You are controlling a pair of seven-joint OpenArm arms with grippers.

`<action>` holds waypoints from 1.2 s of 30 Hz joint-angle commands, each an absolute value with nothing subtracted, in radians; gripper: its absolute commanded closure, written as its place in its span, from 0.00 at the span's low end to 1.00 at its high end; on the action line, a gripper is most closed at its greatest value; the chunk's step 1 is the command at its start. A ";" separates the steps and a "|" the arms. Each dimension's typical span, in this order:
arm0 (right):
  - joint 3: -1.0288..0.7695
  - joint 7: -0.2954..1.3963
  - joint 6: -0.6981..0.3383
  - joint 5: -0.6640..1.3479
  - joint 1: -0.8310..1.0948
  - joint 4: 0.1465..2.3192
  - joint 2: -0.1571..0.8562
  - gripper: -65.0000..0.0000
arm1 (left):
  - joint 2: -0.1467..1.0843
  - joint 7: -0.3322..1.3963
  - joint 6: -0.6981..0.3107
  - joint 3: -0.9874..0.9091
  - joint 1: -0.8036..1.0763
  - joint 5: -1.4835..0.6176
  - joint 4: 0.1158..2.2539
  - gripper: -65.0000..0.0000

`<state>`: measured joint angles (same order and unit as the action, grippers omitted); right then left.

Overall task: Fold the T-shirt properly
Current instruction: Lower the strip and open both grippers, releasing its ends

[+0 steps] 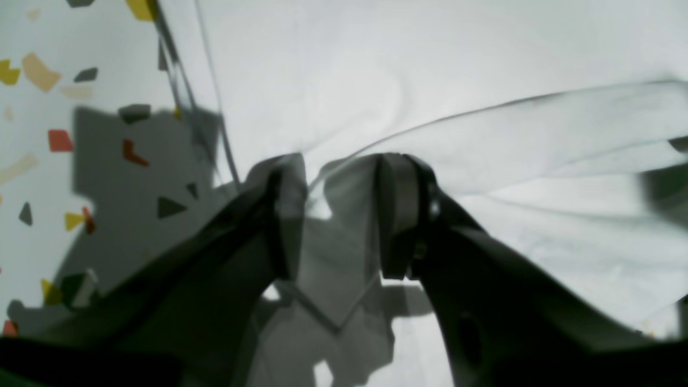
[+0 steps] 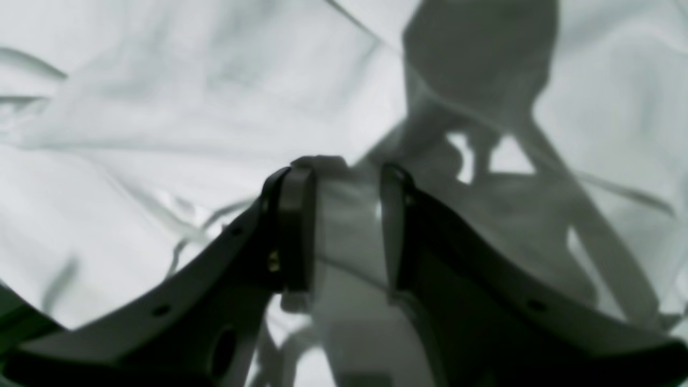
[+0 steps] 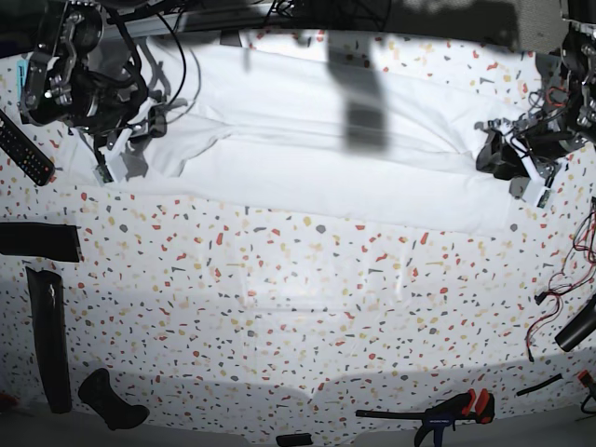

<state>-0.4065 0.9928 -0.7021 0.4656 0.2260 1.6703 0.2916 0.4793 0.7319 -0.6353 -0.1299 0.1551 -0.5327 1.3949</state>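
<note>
The white T-shirt (image 3: 326,158) lies as a long wrinkled band across the far part of the speckled table (image 3: 298,307). At its right end, my left gripper (image 3: 498,154) is above the cloth. The left wrist view shows the left gripper (image 1: 341,166) part open over the T-shirt (image 1: 376,64), with a raised hem stretching away to the right. My right gripper (image 3: 140,126) is at the shirt's left end. In the right wrist view the right gripper (image 2: 346,172) is part open above the T-shirt (image 2: 161,107).
A black remote (image 3: 23,149) and flat black pieces (image 3: 37,240) (image 3: 51,340) lie along the left edge. A clamp with red handles (image 3: 452,410) rests at the front edge. Loose cables (image 3: 559,289) trail at the right. Arm shadows fall across the shirt.
</note>
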 commanded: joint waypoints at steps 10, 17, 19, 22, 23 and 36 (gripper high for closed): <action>-0.411 0.923 -0.698 0.441 0.006 1.276 0.291 0.68 | 0.466 0.731 -0.617 -0.129 0.090 -0.366 1.358 0.69; -0.411 0.923 -0.698 0.440 -0.159 1.180 0.291 0.68 | 0.466 0.731 -0.617 -0.129 -0.084 -0.366 1.140 0.69; -0.411 0.923 -0.698 0.440 -0.189 1.180 0.291 0.68 | 0.466 0.723 -0.618 -0.129 -0.138 -0.366 1.071 0.69; -0.411 0.930 -0.698 0.439 -0.228 1.180 0.291 0.68 | 0.466 0.714 -0.621 -0.129 -0.204 -0.367 1.011 0.69; -0.411 0.936 -0.698 0.436 -0.239 1.180 0.291 0.68 | 0.466 0.719 -0.621 -0.129 -0.216 -0.367 1.009 0.69; -0.412 1.136 -0.698 0.630 -0.294 1.242 0.334 0.68 | 0.468 0.873 -0.643 -0.129 -0.250 -0.572 1.114 0.69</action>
<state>-0.4088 1.1469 -0.6933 0.6060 -0.2703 1.2224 0.3176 0.4488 0.8780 -0.6384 -0.1249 -0.2306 -0.5625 1.0969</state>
